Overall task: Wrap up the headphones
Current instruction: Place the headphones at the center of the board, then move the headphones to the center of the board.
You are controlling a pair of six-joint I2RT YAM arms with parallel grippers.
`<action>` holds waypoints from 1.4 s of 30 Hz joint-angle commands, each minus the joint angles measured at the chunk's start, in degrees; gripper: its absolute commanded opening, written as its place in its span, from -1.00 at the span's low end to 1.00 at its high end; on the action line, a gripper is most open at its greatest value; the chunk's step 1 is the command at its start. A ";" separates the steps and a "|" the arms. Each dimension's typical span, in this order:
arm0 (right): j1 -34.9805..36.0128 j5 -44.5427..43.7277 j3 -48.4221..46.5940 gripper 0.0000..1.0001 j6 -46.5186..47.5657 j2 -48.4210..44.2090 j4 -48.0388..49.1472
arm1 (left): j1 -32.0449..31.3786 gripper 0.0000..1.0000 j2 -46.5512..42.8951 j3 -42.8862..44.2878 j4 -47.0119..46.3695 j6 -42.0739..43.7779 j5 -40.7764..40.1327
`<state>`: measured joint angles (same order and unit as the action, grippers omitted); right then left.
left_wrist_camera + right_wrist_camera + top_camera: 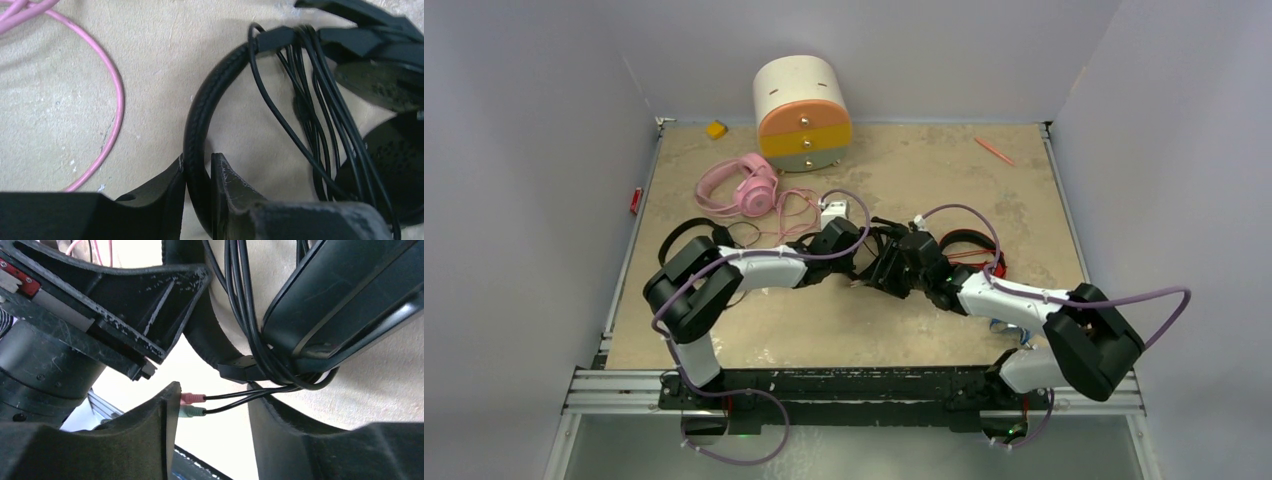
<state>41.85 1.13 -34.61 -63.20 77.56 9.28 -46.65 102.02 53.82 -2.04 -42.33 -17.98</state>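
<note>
Black headphones (390, 150) with headband (197, 115) tight in left gripper (197, 159); right gripper (215, 412) apart beside the cable plugs (192, 405).

Overhead, plus wrist close-ups of headphones (197, 120)

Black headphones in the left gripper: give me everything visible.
The black headphones have a padded, stitched, leather-look headband pinched by the left gripper. Their thin black cable is looped several times over the band beside a perforated earcup. It ends in pink and green plugs inside the open right gripper.
</note>
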 commanded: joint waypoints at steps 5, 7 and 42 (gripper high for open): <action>-0.62 -0.07 -4.50 0.25 -1.69 1.09 3.77 | -1.70 -0.56 -4.49 -2.41 -1.73 -0.04 3.66; -0.62 -0.06 -4.41 0.24 -2.13 0.49 3.75 | -1.77 -0.56 -5.05 -2.55 -1.60 0.03 3.49; -0.69 -9.62 -22.91 -0.31 -0.12 14.85 -17.21 | -1.70 -0.37 -23.92 -7.72 8.34 -3.24 -3.29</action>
<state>41.30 -4.03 -52.80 -66.30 89.03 -4.27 -48.10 79.57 46.85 5.56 -44.42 -20.03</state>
